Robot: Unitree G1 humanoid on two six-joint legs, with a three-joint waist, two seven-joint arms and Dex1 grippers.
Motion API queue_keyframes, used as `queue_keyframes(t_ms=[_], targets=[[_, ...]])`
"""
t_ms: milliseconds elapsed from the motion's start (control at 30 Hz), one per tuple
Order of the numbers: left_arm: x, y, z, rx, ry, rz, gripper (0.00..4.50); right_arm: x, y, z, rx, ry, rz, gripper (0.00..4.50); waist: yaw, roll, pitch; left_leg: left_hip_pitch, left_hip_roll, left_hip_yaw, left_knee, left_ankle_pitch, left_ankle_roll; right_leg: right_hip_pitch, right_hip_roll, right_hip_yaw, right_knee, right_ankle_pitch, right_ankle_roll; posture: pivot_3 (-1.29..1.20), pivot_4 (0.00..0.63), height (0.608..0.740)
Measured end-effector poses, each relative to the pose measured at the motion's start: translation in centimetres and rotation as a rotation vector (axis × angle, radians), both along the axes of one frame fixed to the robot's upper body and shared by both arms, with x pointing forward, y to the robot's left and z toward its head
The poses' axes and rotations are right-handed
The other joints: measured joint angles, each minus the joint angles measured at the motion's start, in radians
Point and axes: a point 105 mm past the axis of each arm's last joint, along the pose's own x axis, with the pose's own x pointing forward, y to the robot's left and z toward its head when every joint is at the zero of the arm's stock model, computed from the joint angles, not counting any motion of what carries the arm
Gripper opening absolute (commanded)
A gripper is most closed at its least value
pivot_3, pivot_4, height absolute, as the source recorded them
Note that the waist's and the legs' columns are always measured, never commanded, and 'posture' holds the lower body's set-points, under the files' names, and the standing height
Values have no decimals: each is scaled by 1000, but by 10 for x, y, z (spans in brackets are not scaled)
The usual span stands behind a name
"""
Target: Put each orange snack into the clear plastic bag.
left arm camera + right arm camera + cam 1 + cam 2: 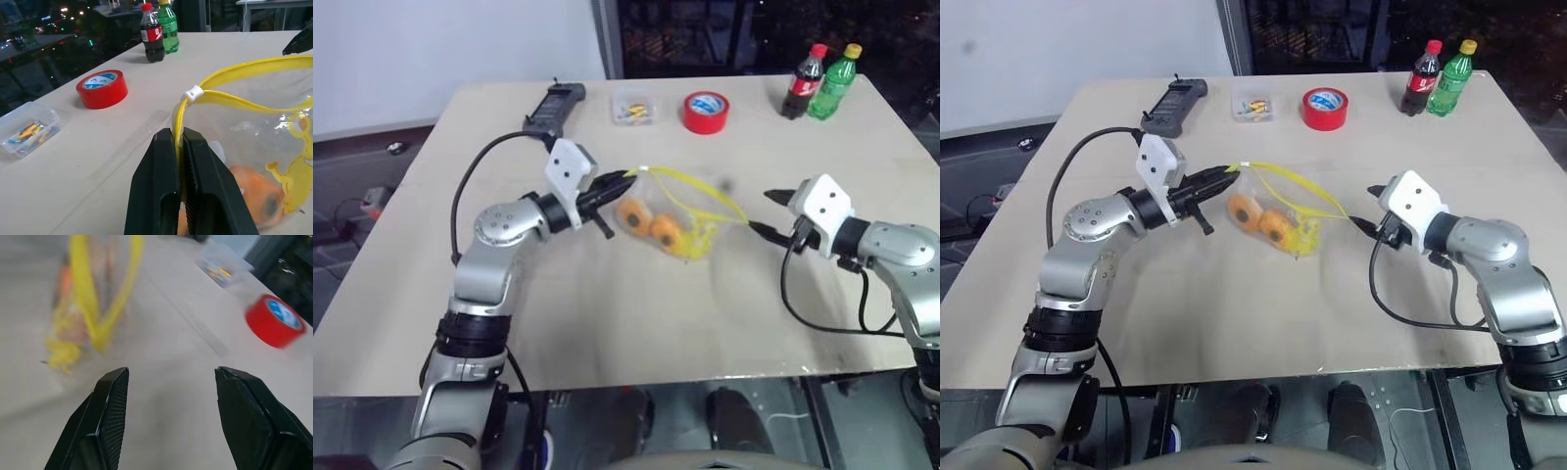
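Note:
The clear plastic bag (697,208) hangs just above the table's middle, its yellow seal strip (230,98) spread open. Two orange snacks (632,215) (667,232) lie inside it side by side. My left gripper (625,179) is shut on the bag's yellow edge at the left corner; the left wrist view shows the strip pinched between the black fingers (161,186). My right gripper (762,212) stands open just right of the bag, apart from it, with nothing between its fingers (110,406).
Along the table's far edge stand a black handheld device (553,106), a small clear box of colourful bits (634,107), a red tape roll (706,111), and a cola bottle (803,82) beside a green bottle (832,81). Bare tabletop (636,313) lies in front.

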Motion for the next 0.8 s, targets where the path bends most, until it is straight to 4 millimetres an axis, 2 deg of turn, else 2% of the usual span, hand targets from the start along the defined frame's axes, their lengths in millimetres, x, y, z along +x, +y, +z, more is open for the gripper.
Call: queue_keyframes(t_ms=[133, 433, 533, 667, 800], targets=[[-2, -1, 0, 3, -4, -3, 0, -10, 11, -3, 1, 26, 70, 2847, 2, 0, 0, 0, 0, 0, 0, 0, 0, 0, 0, 0, 0, 0, 0, 0, 150, 740], [-2, 0, 0, 7, -5, -2, 0, -17, 17, -3, 72, 85, 118, 2847, 1, 0, 0, 0, 0, 0, 0, 0, 0, 0, 0, 0, 0, 0, 0, 0, 150, 740], [-2, 0, 0, 7, -5, -3, 0, -13, 18, 0, 87, 78, 108, 2018, 1, 0, 0, 0, 0, 0, 0, 0, 0, 0, 0, 0, 0, 0, 0, 0, 150, 740], [-2, 0, 0, 7, -5, -3, 0, -5, 20, 7, 119, 65, 92, 53, 2, 0, 0, 0, 0, 0, 0, 0, 0, 0, 0, 0, 0, 0, 0, 0, 150, 740], [-2, 0, 0, 7, -5, -1, 0, -2, 21, 10, 135, 72, 90, 53, 2, 0, 0, 0, 0, 0, 0, 0, 0, 0, 0, 0, 0, 0, 0, 0, 150, 740]])
